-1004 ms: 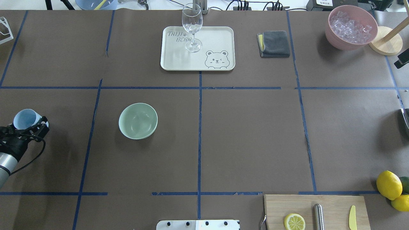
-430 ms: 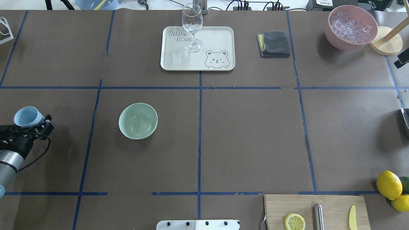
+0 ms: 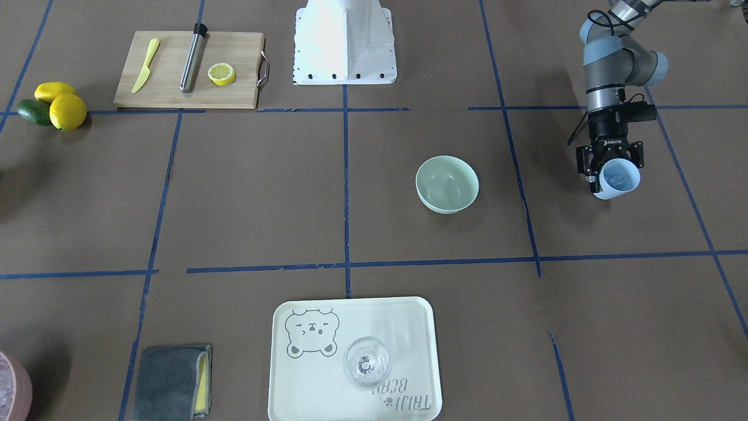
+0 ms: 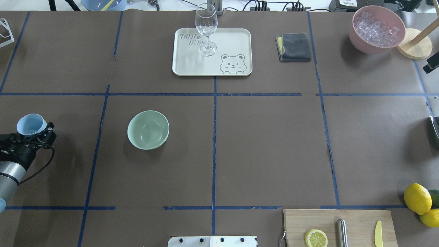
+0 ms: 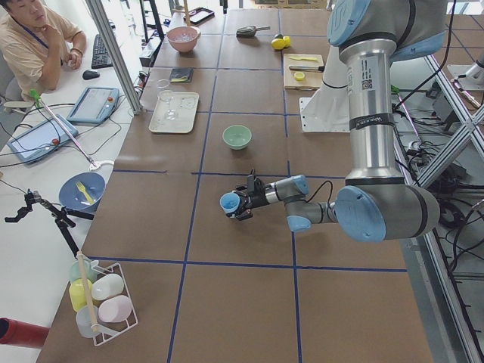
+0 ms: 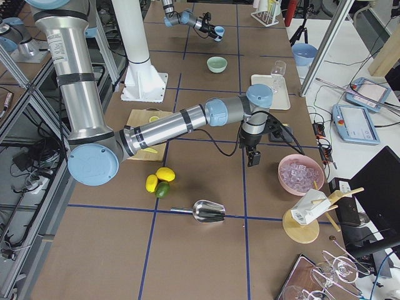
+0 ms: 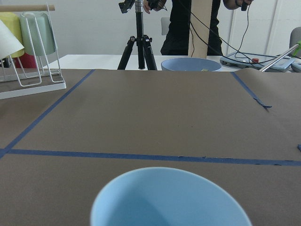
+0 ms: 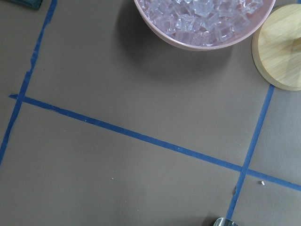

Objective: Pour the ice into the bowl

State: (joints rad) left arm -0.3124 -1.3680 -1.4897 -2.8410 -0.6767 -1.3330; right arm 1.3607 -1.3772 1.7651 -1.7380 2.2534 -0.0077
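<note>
The pale mint-green bowl (image 4: 148, 129) stands empty left of the table's middle; it also shows in the front view (image 3: 447, 183). My left gripper (image 4: 32, 133) is closing on a light blue cup (image 4: 31, 124) near the table's left edge, well left of the bowl. The cup (image 3: 618, 180) stands on the table, mouth up and slightly tilted. I cannot tell if ice is in it; the left wrist view shows only its rim (image 7: 171, 197). A heap of clear ice cubes (image 4: 376, 27) lies in the pink bowl (image 4: 360, 43). My right gripper (image 6: 253, 157) hangs near that bowl; I cannot tell its state.
A white tray (image 4: 236, 37) with a wine glass (image 4: 206, 29) stands at the far middle, a grey cloth (image 4: 294, 47) to its right. A cutting board (image 4: 295, 223) with a lemon half, lemons (image 4: 417, 198), and a metal scoop (image 6: 209, 211) lie near right.
My left gripper has shifted slightly right and away from the robot with the cup, and the cup has turned more upright. The bowl has not moved.
</note>
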